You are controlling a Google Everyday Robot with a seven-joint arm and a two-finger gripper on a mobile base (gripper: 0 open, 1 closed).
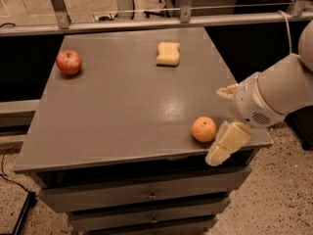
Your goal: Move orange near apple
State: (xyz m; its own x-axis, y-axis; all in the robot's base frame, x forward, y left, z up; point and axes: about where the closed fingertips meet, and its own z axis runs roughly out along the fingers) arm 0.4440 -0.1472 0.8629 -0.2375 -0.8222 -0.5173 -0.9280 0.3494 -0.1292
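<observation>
- Two pale fingers on your gripper (pixel 218 124) are spread well apart, with nothing clamped in them. The lower finger (pixel 230 140) hangs over the near right corner of the table (pixel 122 111), and the upper finger (pixel 228 90) is a short stub poking out by the right edge.
- Your orange (pixel 204 129) sits on the tabletop just beside the lower finger, on its camera-left side. I honestly can't tell if they're touching or just super close.
- Relative to the upper finger, the orange is lower down and a bit toward the camera's left, so it's roughly at the mouth of the gap between the two.
- The apple (pixel 69 62) is way off from both fingers, clear across the table at the far left corner, well apart from the orange.
- A yellow sponge (pixel 168 53) lies on the far side of the table, up and camera-left of the upper finger.
- Drawers (pixel 146 195) sit under the tabletop, below the lower fingertip and to its left.
</observation>
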